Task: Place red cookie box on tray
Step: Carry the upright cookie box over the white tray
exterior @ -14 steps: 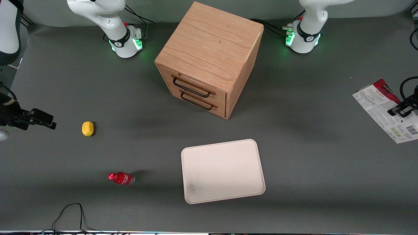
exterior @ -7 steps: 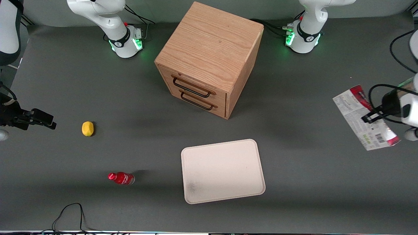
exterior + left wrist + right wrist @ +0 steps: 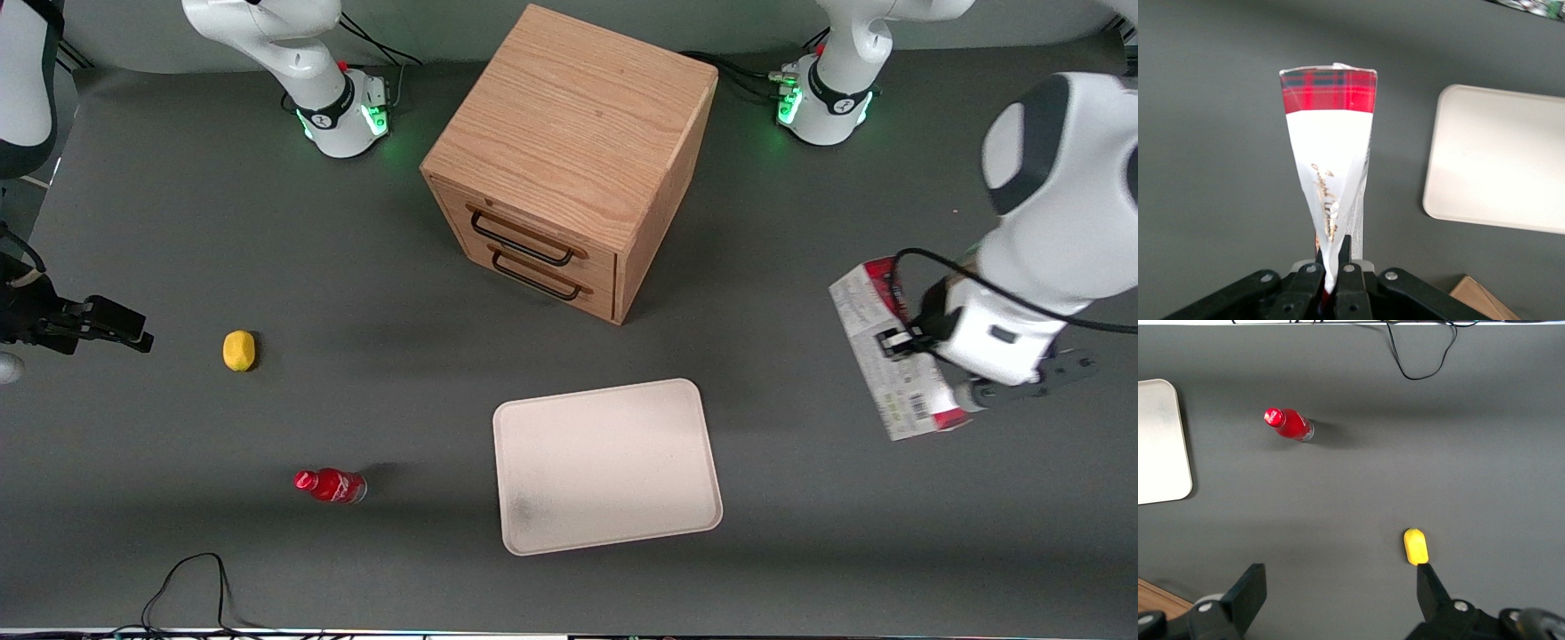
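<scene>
The red cookie box [image 3: 893,360] is a long, thin carton with a grey-white printed face, a barcode near its nearer end and red edges; in the left wrist view [image 3: 1331,167] it shows a red tartan band at its outer end and gold script on white. It hangs above the table [image 3: 800,498], clamped between the closed fingers of the pincer [image 3: 898,342], tilted. The tray [image 3: 607,465] is flat, pale cream, rectangular with rounded corners and a low rim, lying flat on the table, well apart from the pincer and nearer the front camera, with nothing on it
</scene>
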`<move>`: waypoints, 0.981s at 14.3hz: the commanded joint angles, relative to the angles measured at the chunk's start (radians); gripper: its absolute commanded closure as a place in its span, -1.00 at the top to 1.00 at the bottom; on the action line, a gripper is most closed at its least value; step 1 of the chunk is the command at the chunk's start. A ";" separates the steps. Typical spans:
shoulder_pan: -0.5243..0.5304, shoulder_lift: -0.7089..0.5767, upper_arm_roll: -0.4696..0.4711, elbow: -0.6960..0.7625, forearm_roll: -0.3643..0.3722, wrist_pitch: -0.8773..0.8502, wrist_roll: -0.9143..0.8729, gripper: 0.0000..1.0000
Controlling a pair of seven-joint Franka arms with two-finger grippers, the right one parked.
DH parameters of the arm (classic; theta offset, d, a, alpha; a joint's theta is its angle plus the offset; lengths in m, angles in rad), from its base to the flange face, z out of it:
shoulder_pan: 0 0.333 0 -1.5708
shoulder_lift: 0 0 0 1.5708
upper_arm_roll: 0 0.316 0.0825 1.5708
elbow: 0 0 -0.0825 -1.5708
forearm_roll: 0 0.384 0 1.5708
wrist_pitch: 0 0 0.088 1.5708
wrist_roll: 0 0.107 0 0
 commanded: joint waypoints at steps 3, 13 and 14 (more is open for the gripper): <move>-0.124 0.152 0.017 0.198 0.014 -0.014 0.000 -1.00; -0.250 0.301 0.019 0.340 0.014 0.020 -0.119 -1.00; -0.250 0.312 0.019 0.340 0.014 0.033 -0.127 -1.00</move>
